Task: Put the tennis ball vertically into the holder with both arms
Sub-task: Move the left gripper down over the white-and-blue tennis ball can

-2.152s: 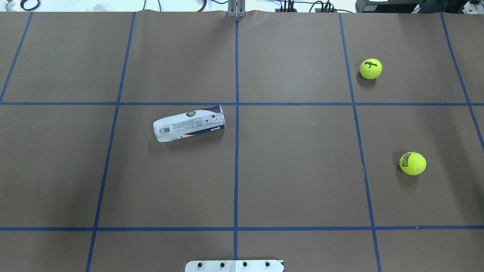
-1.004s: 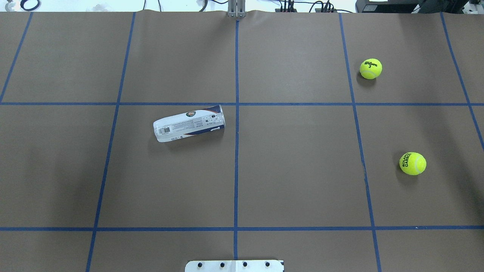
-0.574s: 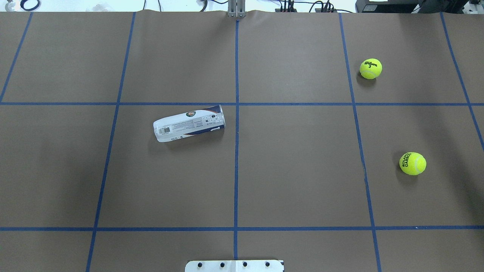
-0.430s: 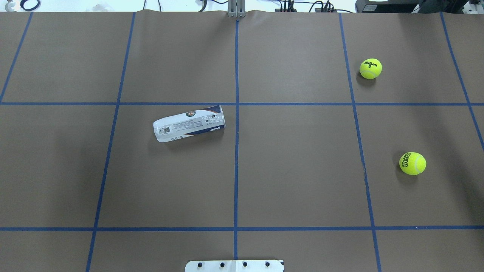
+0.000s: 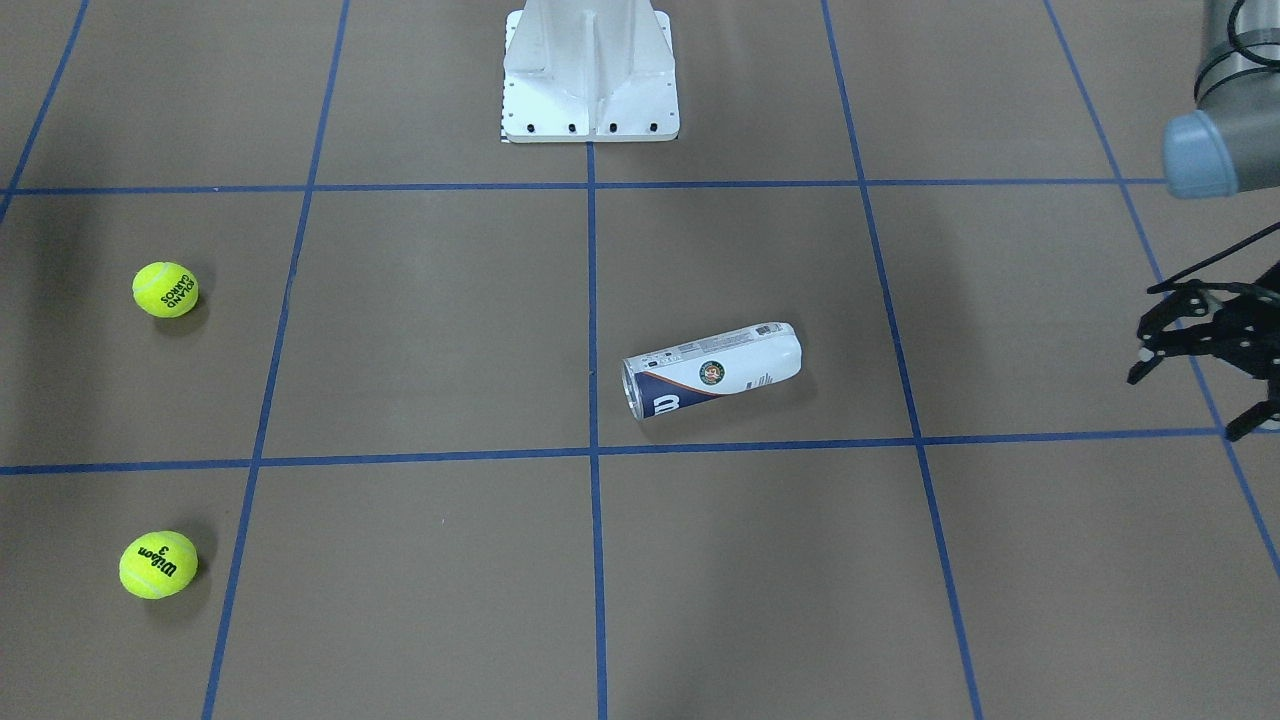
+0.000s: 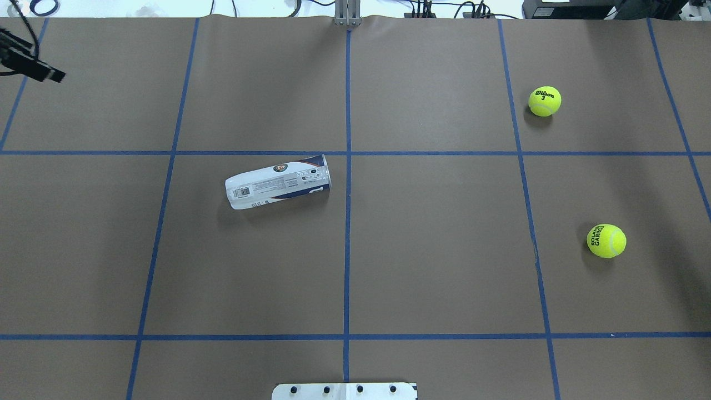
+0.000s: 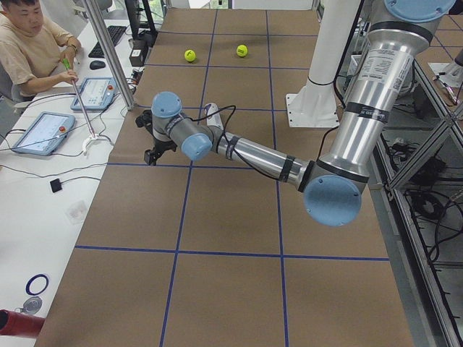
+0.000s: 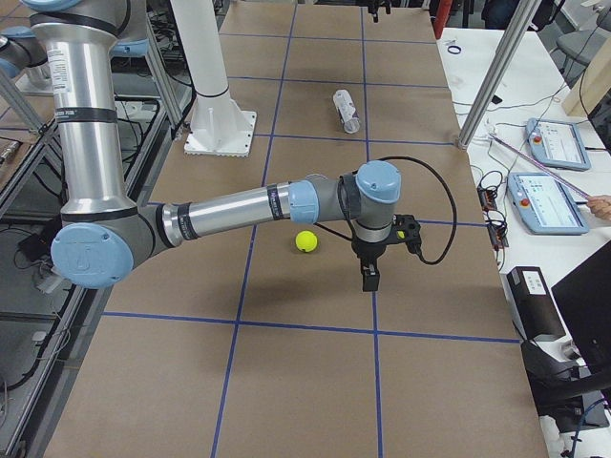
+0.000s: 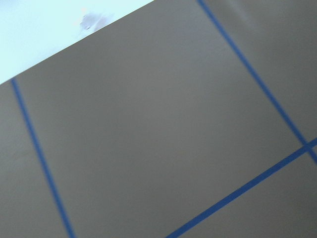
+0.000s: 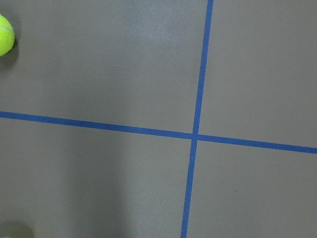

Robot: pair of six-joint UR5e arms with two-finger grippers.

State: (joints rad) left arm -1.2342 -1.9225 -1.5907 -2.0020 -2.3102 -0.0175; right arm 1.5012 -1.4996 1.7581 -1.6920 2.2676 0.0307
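**Front-facing view.** The left gripper (image 5: 1183,408) hangs over the table (image 5: 400,330) near its end. Its two fingers are spread wide, and they hold and touch nothing. The holder (image 5: 712,370) lies on its side, well apart from this gripper toward the table's middle, with its metal rim turned away from the gripper. The Roland Garros ball (image 5: 165,289) and the Wilson ball (image 5: 158,564) rest far beyond the holder, at the opposite end.

Probable faults:
- The holder is round and lies flat, so an off-centre finger contact is likely to roll it away.
- A grip on the thin clear wall may slip or dent it while it is being stood upright.
- If the holder is tilted at insertion, the ball may catch on the rim.

**Overhead view.** Only a black tip of the left gripper enters at the far corner. The holder lies well apart from it, nearer the robot and the centre line.

**Left side view.** The left arm (image 7: 253,152) reaches out low, with its gripper above bare table.

**Right side view.** The right gripper (image 8: 368,272) points down above the table. A tennis ball (image 8: 305,241) rests near it on the robot's side without touching it. The finger opening cannot be told from this view.

**Left wrist view.** Only table, blue tape lines and a white surface beyond the table's edge appear.

**Right wrist view.** The ball shows at the upper corner, off the gripper's axis. A descent from this position would probably miss the ball or nudge it into rolling.
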